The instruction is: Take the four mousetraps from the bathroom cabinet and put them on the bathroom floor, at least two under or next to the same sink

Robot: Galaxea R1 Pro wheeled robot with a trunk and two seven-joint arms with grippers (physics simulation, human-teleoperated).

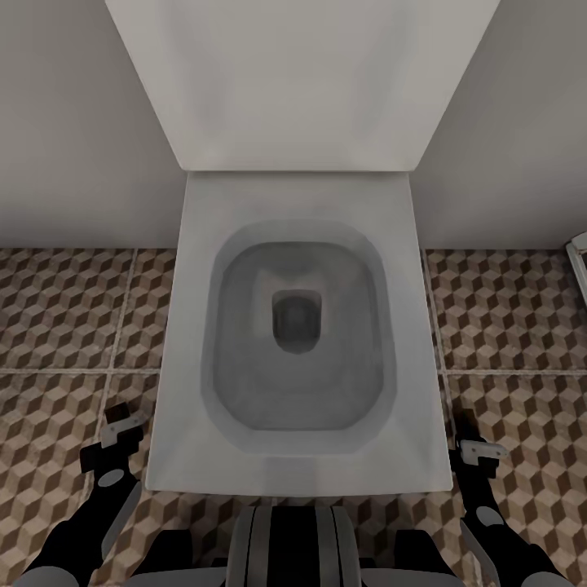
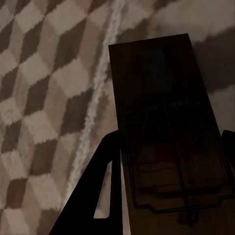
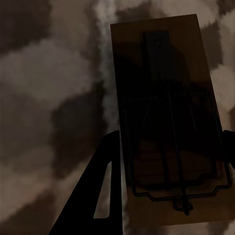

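A robot faces a white toilet on the cube-patterned bathroom floor, its left claw gripping one mousetrap and right claw gripping another mousetrap; released here, both would likely land away from any sink.

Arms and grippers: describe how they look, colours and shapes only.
Both arms are black with rounded grey joint segments. The left gripper and right gripper have light grey blocky bodies with dark tips. In the wrist views each finger appears as a flat black triangular blade with a slot cut through it.
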